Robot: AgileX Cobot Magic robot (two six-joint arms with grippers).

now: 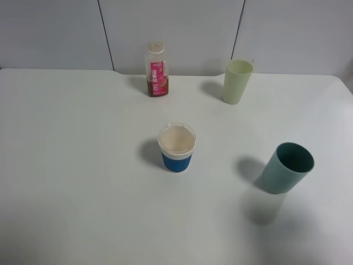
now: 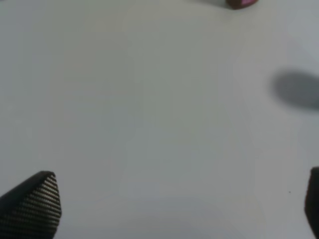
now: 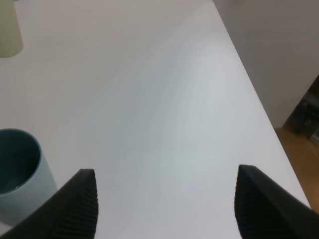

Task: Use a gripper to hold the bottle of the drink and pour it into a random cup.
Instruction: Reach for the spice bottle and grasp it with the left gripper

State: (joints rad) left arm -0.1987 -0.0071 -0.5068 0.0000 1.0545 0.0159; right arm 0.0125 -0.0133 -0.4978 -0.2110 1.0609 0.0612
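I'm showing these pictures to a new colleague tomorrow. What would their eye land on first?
Probably the bottle with its bright pink label, standing capped at the back of the white table. Next comes the cup with the blue sleeve in the middle, then the teal cup toward the front right and the pale green cup at the back right.

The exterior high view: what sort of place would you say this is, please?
Probably a robot test bench: a white table, plain grey wall panels, and only a drink bottle, a blue-sleeved cup, a pale green cup and a teal cup.
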